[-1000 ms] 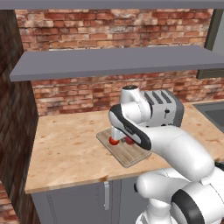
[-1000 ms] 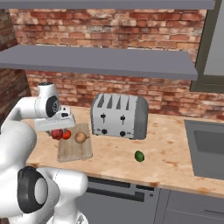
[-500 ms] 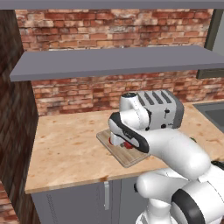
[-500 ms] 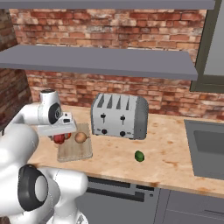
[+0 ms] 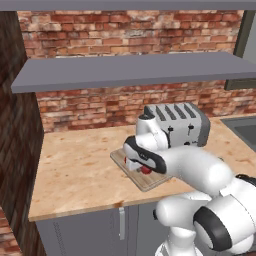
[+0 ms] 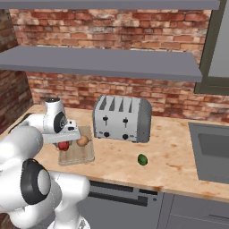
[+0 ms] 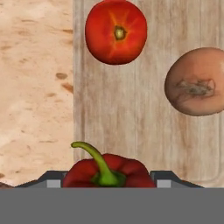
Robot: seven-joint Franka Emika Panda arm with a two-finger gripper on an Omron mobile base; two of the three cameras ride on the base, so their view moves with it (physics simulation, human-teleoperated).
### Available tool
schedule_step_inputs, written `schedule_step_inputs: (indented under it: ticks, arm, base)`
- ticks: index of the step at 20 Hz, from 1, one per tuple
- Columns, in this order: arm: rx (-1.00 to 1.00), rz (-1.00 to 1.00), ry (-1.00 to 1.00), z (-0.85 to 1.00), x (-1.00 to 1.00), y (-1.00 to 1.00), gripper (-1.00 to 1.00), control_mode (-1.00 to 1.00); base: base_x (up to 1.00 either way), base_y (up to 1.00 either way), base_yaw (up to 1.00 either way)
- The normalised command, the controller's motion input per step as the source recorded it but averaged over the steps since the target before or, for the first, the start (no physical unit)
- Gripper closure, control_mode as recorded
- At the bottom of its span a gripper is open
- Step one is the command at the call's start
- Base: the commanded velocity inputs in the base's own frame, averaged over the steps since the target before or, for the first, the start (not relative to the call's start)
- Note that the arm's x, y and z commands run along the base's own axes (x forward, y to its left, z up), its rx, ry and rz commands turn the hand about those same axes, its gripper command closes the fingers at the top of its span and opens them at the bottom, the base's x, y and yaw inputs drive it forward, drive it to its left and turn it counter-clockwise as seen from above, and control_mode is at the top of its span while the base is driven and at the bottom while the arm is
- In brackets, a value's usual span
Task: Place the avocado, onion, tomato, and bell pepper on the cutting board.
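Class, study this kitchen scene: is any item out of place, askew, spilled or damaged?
One item stands apart: the avocado lies alone on the counter, in front of the toaster, well away from the cutting board. The tomato and onion rest on the board, and the gripper holds the bell pepper over it. Nothing looks spilled or damaged.

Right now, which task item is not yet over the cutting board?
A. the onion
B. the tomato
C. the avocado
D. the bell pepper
C. The avocado lies alone on the counter in front of the toaster, well apart from the cutting board; the tomato and onion rest on the board, and the bell pepper sits between the gripper fingers above it.
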Motion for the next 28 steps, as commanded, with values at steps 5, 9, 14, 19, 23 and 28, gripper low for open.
schedule_step_inputs:
  ticks: [5, 9, 14, 19, 23, 28]
  arm:
    - [0.0, 0.0, 0.0, -0.32, 0.3, 0.0, 1.0, -1.0]
    - [0.0, 0.0, -0.02, -0.21, 0.17, 0.0, 1.0, -1.0]
    - [0.0, 0.0, -0.02, -0.2, 0.11, 0.0, 1.0, -1.0]
    - [-0.01, 0.0, 0.0, -0.4, 0.0, 0.0, 1.0, -1.0]
    - [-0.02, 0.0, 0.0, -0.41, 0.0, 0.02, 1.0, -1.0]
    - [-0.01, 0.0, -0.05, -0.16, -0.05, 0.0, -1.0, -1.0]
  base:
    - [0.0, 0.0, 0.0]
    - [0.0, 0.0, 0.0]
    - [0.0, 0.0, 0.0]
    - [0.0, 0.0, 0.0]
    - [0.0, 0.0, 0.0]
    - [0.0, 0.0, 0.0]
